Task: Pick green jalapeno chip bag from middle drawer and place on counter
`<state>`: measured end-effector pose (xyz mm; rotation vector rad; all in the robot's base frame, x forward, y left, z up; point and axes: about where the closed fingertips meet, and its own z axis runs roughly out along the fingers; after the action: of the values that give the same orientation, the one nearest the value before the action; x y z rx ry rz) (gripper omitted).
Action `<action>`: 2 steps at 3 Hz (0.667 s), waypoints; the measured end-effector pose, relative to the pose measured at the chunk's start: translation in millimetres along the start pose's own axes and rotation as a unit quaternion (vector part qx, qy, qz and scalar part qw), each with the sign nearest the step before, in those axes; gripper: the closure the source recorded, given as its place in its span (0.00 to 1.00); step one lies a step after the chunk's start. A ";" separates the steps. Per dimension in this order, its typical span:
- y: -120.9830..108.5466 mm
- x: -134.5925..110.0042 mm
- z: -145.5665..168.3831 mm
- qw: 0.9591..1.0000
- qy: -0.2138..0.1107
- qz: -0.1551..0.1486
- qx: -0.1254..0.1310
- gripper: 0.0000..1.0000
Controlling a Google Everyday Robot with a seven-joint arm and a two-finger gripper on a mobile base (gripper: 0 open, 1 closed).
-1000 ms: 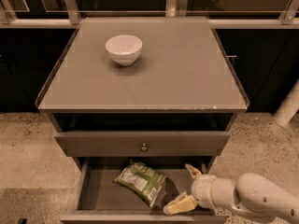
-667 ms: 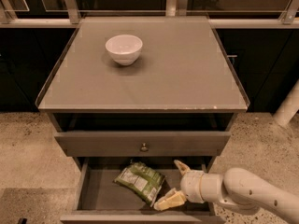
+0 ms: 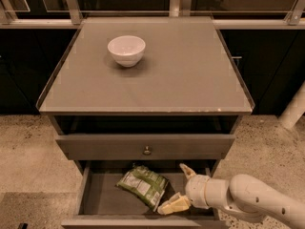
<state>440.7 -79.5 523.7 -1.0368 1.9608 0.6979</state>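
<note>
A speckled stone floor (image 3: 24, 151) and dark cabinet fronts surround a grey cabinet seen from the front and slightly above. Low on the right, the two-finger gripper (image 3: 180, 187) reaches in over the open middle drawer (image 3: 100, 202), a wide shallow grey box with a plain flat floor and low side walls. Its pale yellowish fingers are spread wide apart and hold nothing. The upper finger (image 3: 186, 169) points up toward the back of the drawer. The lower finger (image 3: 174, 205) lies low near the drawer floor, its tip right at the lower right corner of the green jalapeno chip bag (image 3: 143, 185); whether it actually touches cannot be told.

That small crinkly green foil bag with a white printed panel lies flat and askew on the drawer floor, just left of the gripper. The rounded white arm (image 3: 252, 202) runs off to the lower right.

Above the open drawer sits a shut grey drawer front with a small round knob (image 3: 147, 150). Over that spreads the counter (image 3: 167, 80), a large matte grey top with a thin raised rim, bearing a white ceramic bowl (image 3: 126, 50) toward its back left.
</note>
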 end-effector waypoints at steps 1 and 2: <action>2.9 -5.6 26.0 1.000 -0.006 -0.019 -0.007 0.00; 21.9 -4.2 87.9 0.998 0.004 -0.034 -0.048 0.00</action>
<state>457.7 -0.5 482.6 -1.1603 1.9045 0.7563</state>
